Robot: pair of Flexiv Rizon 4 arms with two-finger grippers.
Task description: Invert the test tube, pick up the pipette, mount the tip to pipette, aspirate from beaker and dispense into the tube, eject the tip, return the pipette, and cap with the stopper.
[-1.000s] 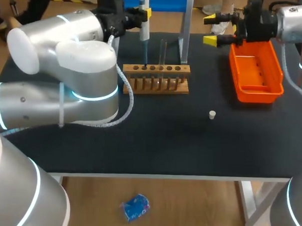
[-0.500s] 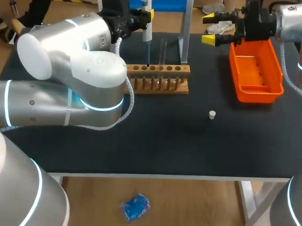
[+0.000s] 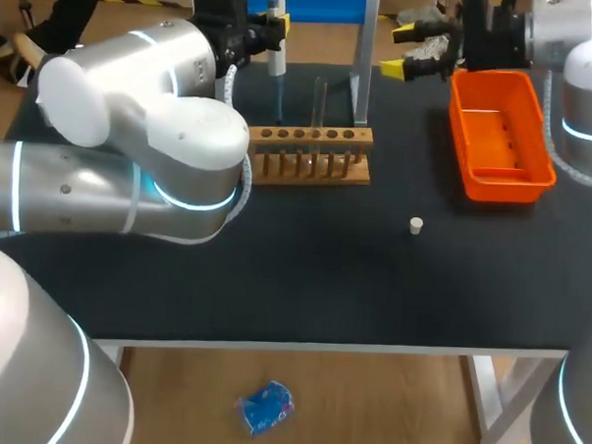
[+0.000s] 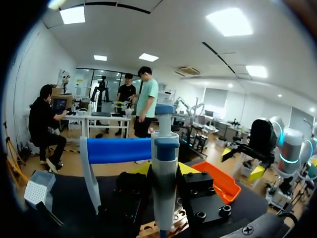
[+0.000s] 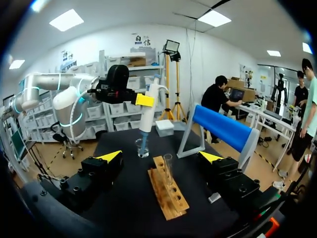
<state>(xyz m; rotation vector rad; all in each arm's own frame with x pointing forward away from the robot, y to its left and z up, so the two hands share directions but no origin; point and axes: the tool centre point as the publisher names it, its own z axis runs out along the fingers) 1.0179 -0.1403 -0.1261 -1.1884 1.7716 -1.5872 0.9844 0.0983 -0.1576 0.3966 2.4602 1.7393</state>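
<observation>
Left gripper point(image 3: 275, 26) clamps pipette point(image 3: 279, 64), tip down in the air above the table. Right gripper point(image 3: 407, 52) wide, empty. Risk: off-centre transfer misses narrow test tube point(image 3: 320, 100), liquid drips on rack.

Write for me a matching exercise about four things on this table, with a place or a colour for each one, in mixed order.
Things:
1. pipette
2. test tube
3. stopper
4. tray

Descriptions:
A. orange
B. upright in the wooden rack
C. alone on the black table
D. gripped in the left claw

Pairs: 1-D, 2-B, 3-C, 4-A.
</observation>
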